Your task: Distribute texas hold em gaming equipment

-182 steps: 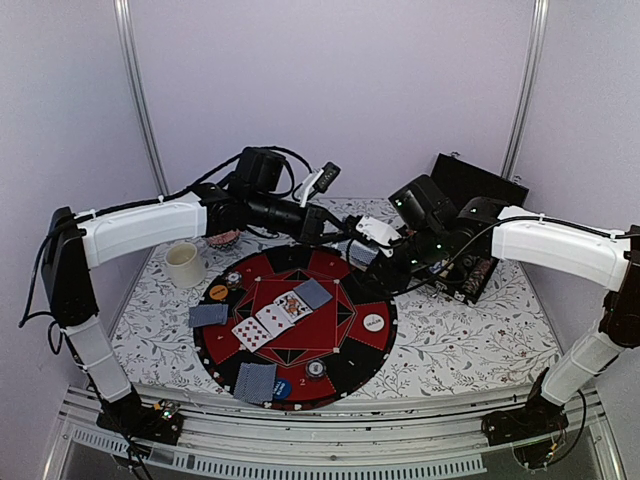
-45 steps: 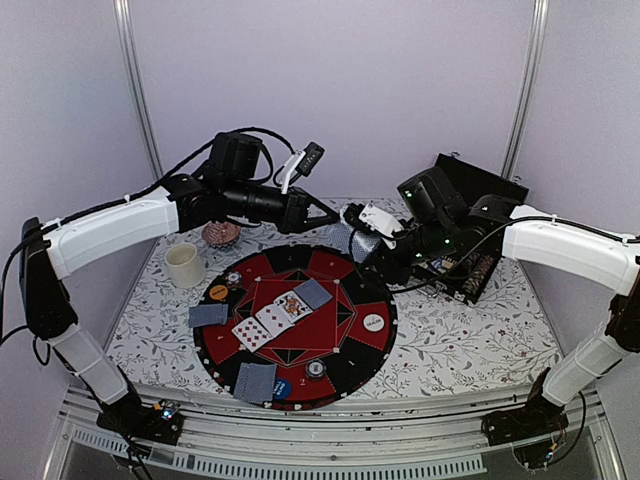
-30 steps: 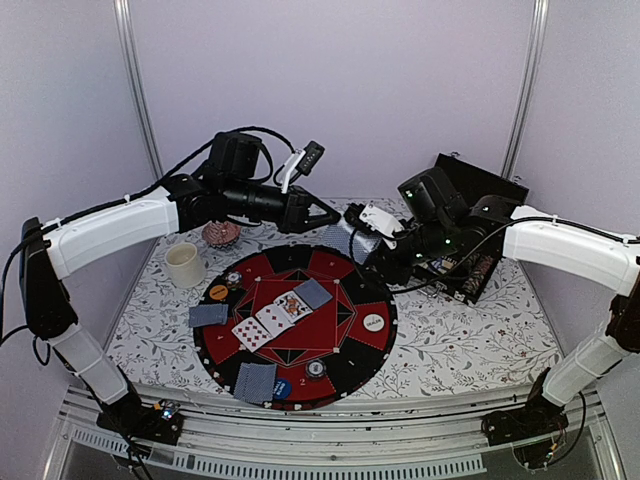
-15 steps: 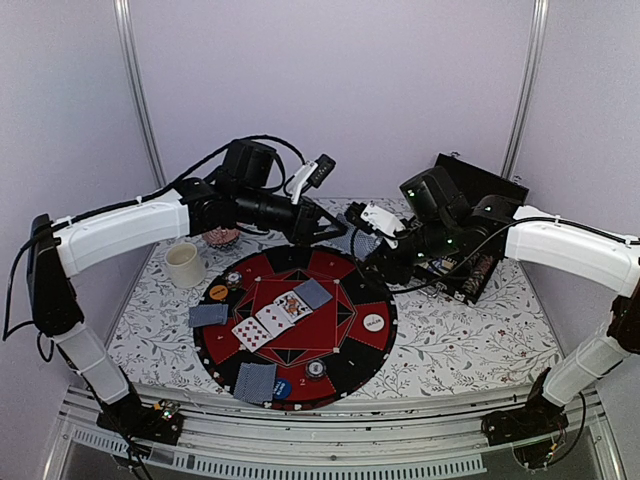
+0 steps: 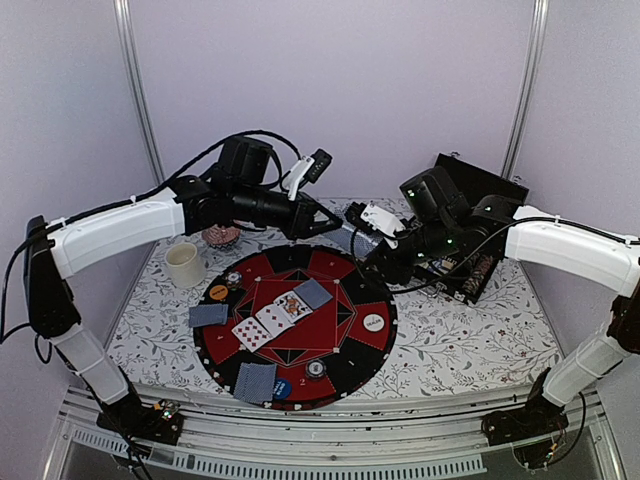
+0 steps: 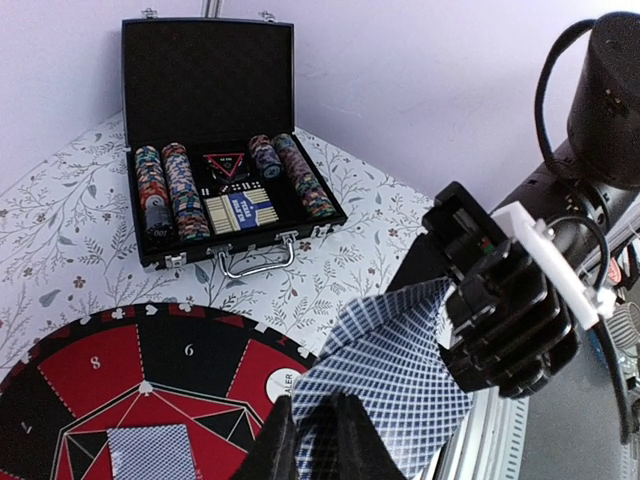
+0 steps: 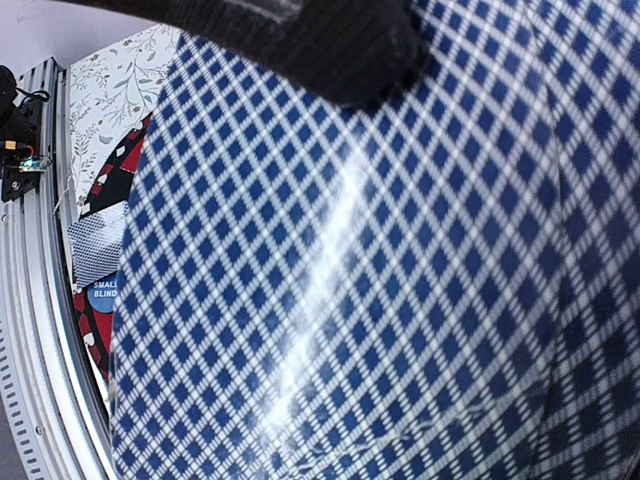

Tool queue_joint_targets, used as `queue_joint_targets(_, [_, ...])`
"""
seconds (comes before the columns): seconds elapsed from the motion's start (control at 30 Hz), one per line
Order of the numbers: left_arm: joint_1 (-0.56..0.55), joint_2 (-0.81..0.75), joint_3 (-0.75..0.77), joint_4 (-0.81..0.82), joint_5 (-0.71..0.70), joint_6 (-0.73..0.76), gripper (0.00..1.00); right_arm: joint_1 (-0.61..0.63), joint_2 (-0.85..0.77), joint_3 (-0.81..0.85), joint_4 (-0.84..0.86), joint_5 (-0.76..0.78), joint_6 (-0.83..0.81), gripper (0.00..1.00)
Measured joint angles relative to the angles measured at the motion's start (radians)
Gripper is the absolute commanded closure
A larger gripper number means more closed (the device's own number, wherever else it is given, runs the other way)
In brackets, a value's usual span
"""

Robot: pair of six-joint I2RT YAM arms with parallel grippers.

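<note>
right pincer [image 5: 357, 236] pinched the blue-checked cards [image 6: 385, 370] by their far end, count unclear, held in the air over the far edge of the round red-and-black mat [image 5: 355, 330]. left pincer [image 6: 312, 432] sat at the cards' near edge, fingers almost together with the edge between them; couldn't tell if it actually gripped. on the mat: face-up row [image 5: 268, 322] in the middle, face-down card [image 5: 313, 293] at its far end, more face-down at the left rim [image 5: 208, 315] and near rim [image 5: 255, 382], plus orange disc [image 5: 218, 292], white disc [image 5: 373, 322], blue disc [image 5: 283, 388], striped chip [image 5: 316, 368]. open black case [image 6: 225, 190] with chip rows stood on the bench [image 5: 450, 340], far right. white cup [image 5: 185, 265] and pink bowl [image 5: 220, 237] far left.
</note>
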Motion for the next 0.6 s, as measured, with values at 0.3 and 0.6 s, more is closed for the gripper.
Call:
queue_joint_targets(0.3, [0.0, -0.009, 0.0, -0.022, -0.026, 0.008, 0.88, -0.003, 0.0, 0.0, 0.0, 0.0, -0.003, 0.61])
queue_joint_targets(0.6, [0.0, -0.011, 0.0, -0.02, -0.012, 0.007, 0.94, -0.003, 0.0, 0.0, -0.003, 0.0, -0.003, 0.61])
